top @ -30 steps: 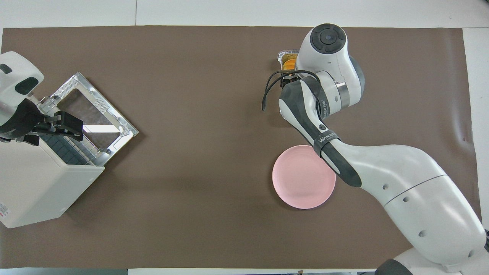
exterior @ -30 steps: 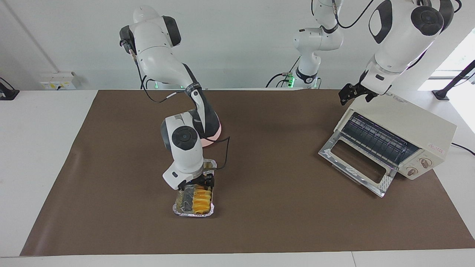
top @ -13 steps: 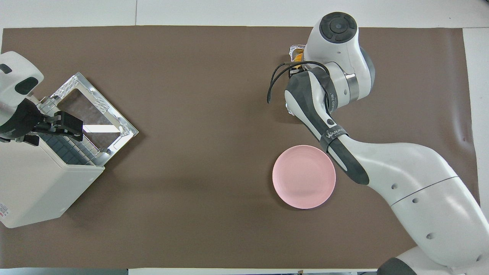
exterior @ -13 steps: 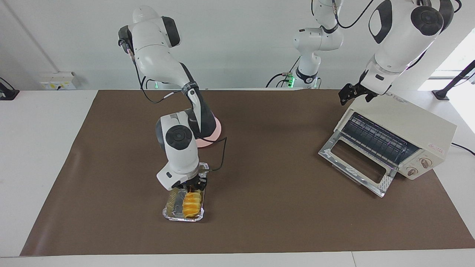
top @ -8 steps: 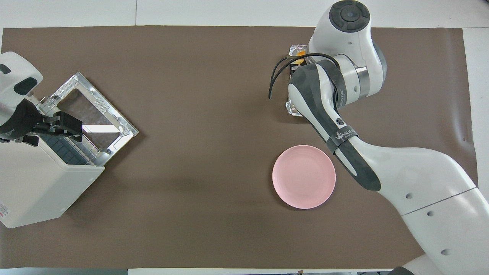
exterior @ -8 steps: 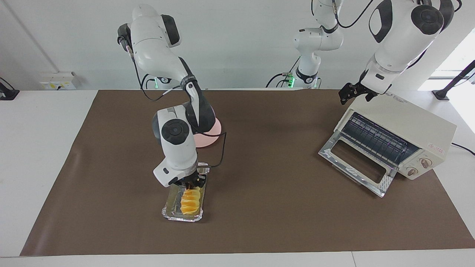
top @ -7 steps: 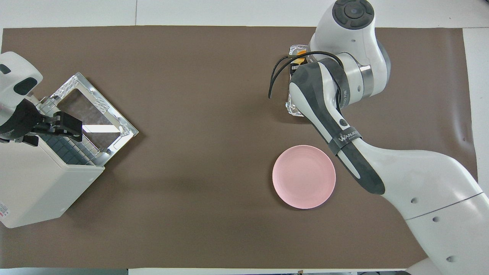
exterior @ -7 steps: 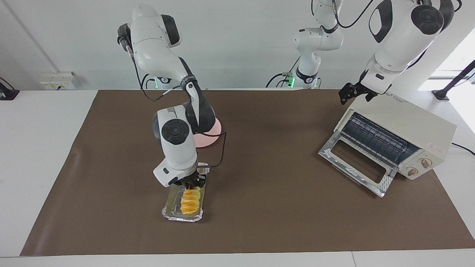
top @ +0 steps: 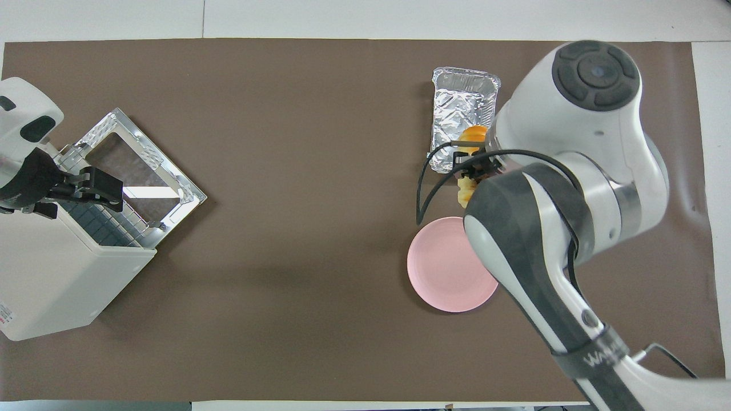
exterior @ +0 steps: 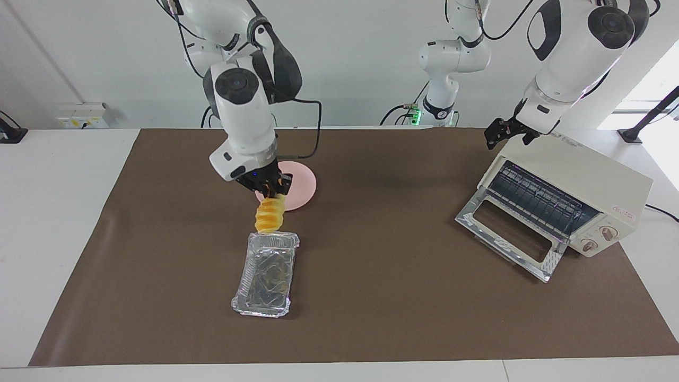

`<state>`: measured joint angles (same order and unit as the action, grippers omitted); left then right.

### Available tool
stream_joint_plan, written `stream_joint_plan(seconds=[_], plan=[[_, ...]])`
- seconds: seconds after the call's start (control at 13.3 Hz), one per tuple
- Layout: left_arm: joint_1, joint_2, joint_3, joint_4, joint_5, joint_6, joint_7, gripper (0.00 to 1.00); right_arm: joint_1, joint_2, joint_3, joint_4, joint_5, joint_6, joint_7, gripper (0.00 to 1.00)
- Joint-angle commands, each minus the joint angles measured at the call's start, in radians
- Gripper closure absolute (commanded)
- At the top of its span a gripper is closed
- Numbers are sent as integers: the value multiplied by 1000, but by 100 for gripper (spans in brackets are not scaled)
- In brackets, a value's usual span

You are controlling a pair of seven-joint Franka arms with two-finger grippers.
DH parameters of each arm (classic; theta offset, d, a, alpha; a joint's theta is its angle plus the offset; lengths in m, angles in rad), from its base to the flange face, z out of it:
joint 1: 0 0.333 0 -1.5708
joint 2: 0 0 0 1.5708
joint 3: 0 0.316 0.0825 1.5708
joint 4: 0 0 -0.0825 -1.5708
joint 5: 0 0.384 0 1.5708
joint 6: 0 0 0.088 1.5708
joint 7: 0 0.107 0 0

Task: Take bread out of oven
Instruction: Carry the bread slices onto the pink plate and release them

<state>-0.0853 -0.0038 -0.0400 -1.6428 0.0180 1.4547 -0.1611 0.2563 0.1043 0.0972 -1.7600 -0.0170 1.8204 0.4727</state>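
The bread (exterior: 270,215), a golden-yellow ridged loaf, hangs in the air by its middle, its length lying about level and one end above the robots' end of the foil tray (exterior: 265,275). The right gripper (exterior: 269,187) is clamped across the bread's middle, with the dark fingers closed against the loaf; in the overhead view only a bit of the bread (top: 472,135) shows past the arm's wrist. The crinkled silver foil tray (top: 461,112) lies on the brown mat (exterior: 371,318) with its long side running away from the robots, and nothing rests in it. The round pink plate (exterior: 302,187) sits on the mat nearer to the robots than the tray, partly covered by the gripper in the facing view; the overhead view shows the plate (top: 440,268) bare. Toward the left arm's end of the table stands the cream-white toaster oven (exterior: 578,183), its glass door (exterior: 506,233) dropped flat onto the mat and its wire rack (exterior: 536,201) exposed. The left gripper (exterior: 504,135) waits over the oven's top edge above the door opening, and its fingers look parted, gripping nothing.
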Motion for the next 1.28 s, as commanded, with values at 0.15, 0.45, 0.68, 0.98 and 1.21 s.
stream_joint_plan(seconds=[0.15, 0.45, 0.68, 0.98, 1.21], plan=[[6, -18, 2, -11, -15, -14, 6, 0, 50, -322, 1, -523, 15, 259, 23, 100], [10, -18, 3, -11, -15, -13, 8, 0, 58, -315, 1, -694, 15, 529, 36, 100], [12, -18, 3, -9, -15, -7, 2, 0, 115, -224, 1, -711, 15, 653, 111, 100], [12, -18, 3, -9, -15, -7, 0, 0, 153, -173, -1, -711, 15, 709, 132, 100], [13, -18, 3, -9, -15, -7, 0, 0, 152, -164, -1, -717, 15, 723, 126, 100]])
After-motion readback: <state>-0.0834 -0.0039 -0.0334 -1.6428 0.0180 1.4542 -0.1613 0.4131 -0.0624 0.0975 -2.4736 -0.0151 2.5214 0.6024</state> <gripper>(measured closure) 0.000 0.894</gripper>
